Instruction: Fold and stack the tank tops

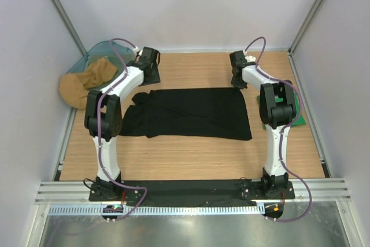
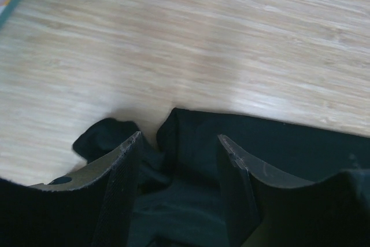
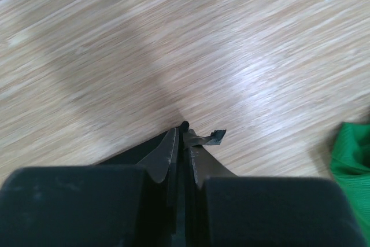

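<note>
The black tank top point(image 1: 191, 113) lies spread flat across the middle of the table, with its strap end bunched at the left. My left gripper point(image 1: 151, 76) is at its far left corner. In the left wrist view it point(image 2: 179, 136) is open, and the black fabric point(image 2: 191, 160) lies between the fingers point(image 2: 122, 169). My right gripper point(image 1: 237, 81) is at the far right corner. In the right wrist view it point(image 3: 184, 131) is shut, with a bit of the black tank top point(image 3: 184, 125) pinched at the tips. The green tank top point(image 1: 296, 113) lies folded at the right, behind the right arm, and its edge shows in the right wrist view point(image 3: 351, 166).
A tan garment point(image 1: 85, 83) hangs out of a teal bin point(image 1: 99, 50) at the far left corner. White walls and metal posts close in the table on three sides. A black strip and a metal rail run along the near edge by the arm bases.
</note>
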Controlling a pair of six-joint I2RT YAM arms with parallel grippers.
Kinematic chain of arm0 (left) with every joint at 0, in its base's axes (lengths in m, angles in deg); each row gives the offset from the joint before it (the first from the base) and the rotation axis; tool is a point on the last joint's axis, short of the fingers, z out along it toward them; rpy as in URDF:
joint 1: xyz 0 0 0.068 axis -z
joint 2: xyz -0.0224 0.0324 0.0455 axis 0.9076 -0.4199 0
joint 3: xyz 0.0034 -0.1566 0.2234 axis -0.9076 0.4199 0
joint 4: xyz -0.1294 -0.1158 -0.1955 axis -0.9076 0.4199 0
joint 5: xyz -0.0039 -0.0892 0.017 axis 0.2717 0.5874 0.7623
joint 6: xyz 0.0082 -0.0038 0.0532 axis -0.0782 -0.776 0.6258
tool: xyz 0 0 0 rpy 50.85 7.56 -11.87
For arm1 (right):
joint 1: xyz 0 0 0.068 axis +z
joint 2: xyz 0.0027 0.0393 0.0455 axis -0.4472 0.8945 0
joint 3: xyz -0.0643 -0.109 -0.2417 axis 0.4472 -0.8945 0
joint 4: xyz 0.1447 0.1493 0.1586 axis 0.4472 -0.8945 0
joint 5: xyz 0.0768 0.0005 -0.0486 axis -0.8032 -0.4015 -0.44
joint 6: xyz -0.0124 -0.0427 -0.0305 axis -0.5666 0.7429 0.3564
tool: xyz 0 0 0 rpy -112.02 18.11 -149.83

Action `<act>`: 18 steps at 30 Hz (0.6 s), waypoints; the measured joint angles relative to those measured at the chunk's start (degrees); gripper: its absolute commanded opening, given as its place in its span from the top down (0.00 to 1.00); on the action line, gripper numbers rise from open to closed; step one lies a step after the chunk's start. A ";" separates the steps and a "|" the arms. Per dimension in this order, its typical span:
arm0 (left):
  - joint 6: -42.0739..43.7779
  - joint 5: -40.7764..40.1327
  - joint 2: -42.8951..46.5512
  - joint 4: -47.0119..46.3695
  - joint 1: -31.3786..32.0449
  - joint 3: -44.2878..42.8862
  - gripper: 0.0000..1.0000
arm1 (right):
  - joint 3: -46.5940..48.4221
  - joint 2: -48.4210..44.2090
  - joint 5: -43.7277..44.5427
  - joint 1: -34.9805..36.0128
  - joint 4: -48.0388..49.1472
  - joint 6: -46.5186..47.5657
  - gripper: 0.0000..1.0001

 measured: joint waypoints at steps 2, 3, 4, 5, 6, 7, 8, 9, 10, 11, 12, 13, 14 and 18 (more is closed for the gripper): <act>0.26 0.31 -2.47 0.26 0.22 -2.32 0.45 | 0.35 0.24 1.22 -0.35 -0.68 0.00 0.93; 0.46 0.52 -4.00 0.50 0.31 -3.96 0.45 | 0.35 0.24 1.64 -0.59 -0.85 -0.09 0.93; 0.79 0.66 -5.57 0.66 0.35 -5.64 0.45 | 0.35 0.26 1.95 -0.83 -1.01 -0.15 0.94; 0.96 0.83 -7.10 1.11 0.37 -7.30 0.46 | 0.35 0.24 2.16 -1.18 -1.18 -0.24 0.93; 1.11 1.09 -8.70 1.79 0.37 -9.29 0.46 | 0.35 0.24 2.36 -1.57 -1.22 -0.39 0.94; 1.25 1.44 -10.32 2.08 0.37 -11.13 0.47 | 0.35 0.24 2.45 -2.01 -1.22 -0.50 0.94; 1.31 1.73 -11.82 2.40 0.37 -12.79 0.48 | 0.31 0.24 2.45 -2.43 -1.18 -0.61 0.94; 1.31 2.08 -12.90 2.60 0.37 -13.94 0.48 | 0.24 0.24 2.45 -2.84 -1.11 -0.74 0.94; 1.33 2.67 -14.08 2.80 0.35 -15.04 0.48 | 0.24 0.24 2.43 -3.19 -1.09 -0.85 0.94; 1.33 3.15 -15.04 2.99 0.35 -15.85 0.48 | 0.24 0.24 2.40 -3.41 -1.01 -1.03 0.93; 1.31 3.63 -15.96 3.34 0.35 -16.55 0.48 | 0.24 0.24 2.38 -3.63 -0.94 -1.09 0.94; 1.31 4.04 -16.76 3.69 0.37 -17.20 0.48 | 0.24 0.24 2.36 -3.82 -0.90 -1.22 0.94; 1.31 4.39 -17.66 4.15 0.35 -18.01 0.48 | 0.24 0.24 2.32 -4.04 -0.85 -1.29 0.94; 1.31 5.68 -22.08 5.42 0.35 -23.10 0.46 | 0.22 0.24 2.12 -4.17 -0.76 -1.44 0.94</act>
